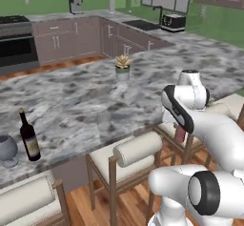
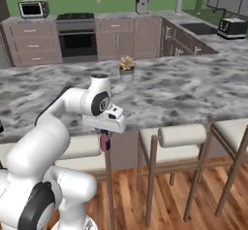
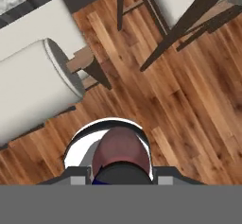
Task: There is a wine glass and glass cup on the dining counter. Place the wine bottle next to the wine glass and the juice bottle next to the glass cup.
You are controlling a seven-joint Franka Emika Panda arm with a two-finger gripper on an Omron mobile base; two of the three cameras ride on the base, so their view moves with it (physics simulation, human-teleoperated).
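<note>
My gripper [image 2: 104, 138] is shut on the small reddish juice bottle [image 2: 103, 140], which hangs out in front of the near edge of the dining counter [image 2: 193, 98], above the stools. In the hand view the juice bottle [image 3: 120, 154] sits between the fingers over the wooden floor. From the left base camera the juice bottle [image 1: 180, 134] peeks out under the arm. The dark wine bottle [image 1: 29, 137] stands upright at the counter's near left, close beside the wine glass [image 1: 7, 149]. A faint clear shape [image 1: 117, 90] in front of the plant may be the glass cup.
A small potted plant [image 1: 122, 68] stands mid-counter. Cushioned wooden stools [image 1: 128, 156] line the counter's near side, right under the hand. Behind are the kitchen worktop with a sink [image 1: 142, 25], a toaster [image 1: 173, 22] and an oven [image 2: 76, 42].
</note>
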